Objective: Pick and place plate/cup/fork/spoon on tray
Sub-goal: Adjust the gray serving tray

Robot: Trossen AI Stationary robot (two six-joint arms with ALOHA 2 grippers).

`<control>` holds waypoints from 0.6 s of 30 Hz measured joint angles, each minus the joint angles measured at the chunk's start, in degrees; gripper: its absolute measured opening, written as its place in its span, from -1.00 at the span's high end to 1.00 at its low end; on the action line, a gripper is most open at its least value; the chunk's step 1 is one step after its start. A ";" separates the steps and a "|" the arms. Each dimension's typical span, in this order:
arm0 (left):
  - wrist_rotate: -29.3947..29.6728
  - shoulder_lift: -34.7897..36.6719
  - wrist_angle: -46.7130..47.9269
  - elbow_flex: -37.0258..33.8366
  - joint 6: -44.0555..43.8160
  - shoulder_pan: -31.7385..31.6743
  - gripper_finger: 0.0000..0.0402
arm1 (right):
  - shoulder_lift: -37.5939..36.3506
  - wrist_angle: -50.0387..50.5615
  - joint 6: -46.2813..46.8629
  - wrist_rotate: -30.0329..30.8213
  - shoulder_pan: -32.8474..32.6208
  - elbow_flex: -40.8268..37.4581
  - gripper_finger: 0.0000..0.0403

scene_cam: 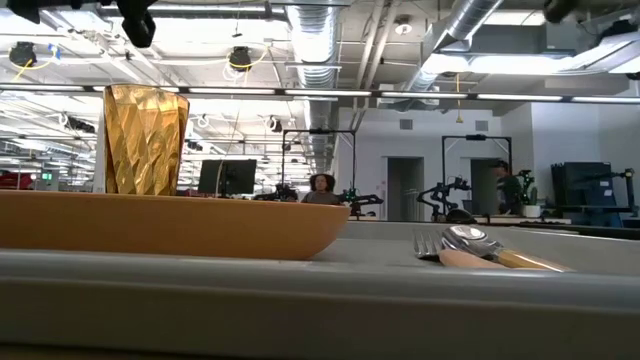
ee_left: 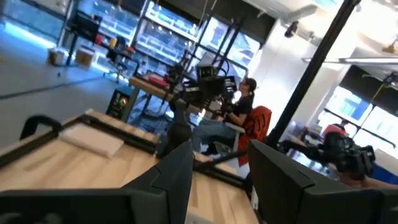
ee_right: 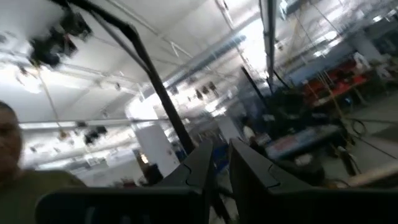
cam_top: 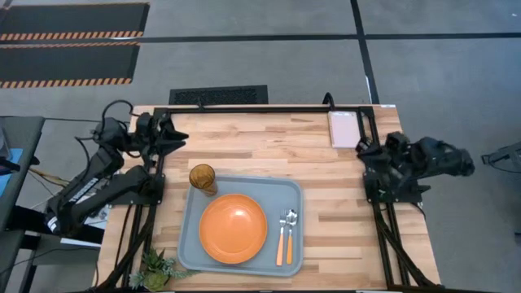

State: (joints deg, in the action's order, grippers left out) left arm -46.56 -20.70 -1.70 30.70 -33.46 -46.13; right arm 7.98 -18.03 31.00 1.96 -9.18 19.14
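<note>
The grey-blue tray (cam_top: 189,244) lies at the table's near middle. The orange plate (cam_top: 233,228) lies flat in it and also shows in the low view (scene_cam: 170,225). The amber cup (cam_top: 203,177) stands upright at the tray's far left corner (scene_cam: 146,140). The fork (cam_top: 281,238) and the spoon (cam_top: 290,236) lie side by side in the tray, right of the plate, heads toward the far edge. My left gripper (cam_top: 177,132) hovers open at the table's far left, touching nothing. My right gripper (cam_top: 363,150) is part open and raised at the right edge.
A pinkish-white pad (cam_top: 344,129) lies at the far right corner. A small green plant (cam_top: 159,267) sits at the near left corner. Bare wood lies between the tray and the right arm. People sit and stand in the room beyond the table.
</note>
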 joint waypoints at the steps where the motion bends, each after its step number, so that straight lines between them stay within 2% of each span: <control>1: -0.22 0.28 -0.20 -0.96 -0.14 0.02 0.29 | -1.55 1.12 -0.19 -0.10 0.53 -1.61 0.62; 8: -0.14 5.67 -2.79 -9.57 -0.55 0.00 0.41 | -6.39 0.90 -3.15 -0.97 0.86 -10.90 0.62; 12: 2.30 11.44 -2.62 -14.25 -0.52 0.01 0.48 | -6.61 -1.65 -6.91 -2.16 0.58 -13.06 0.62; 18: 4.26 20.72 -3.07 -21.63 -6.01 0.07 0.55 | -6.58 -2.85 -8.12 -2.03 0.61 -15.81 0.62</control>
State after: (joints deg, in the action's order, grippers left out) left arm -42.29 0.03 -4.77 9.08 -39.47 -46.06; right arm 1.40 -20.89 22.88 -0.08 -8.58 3.33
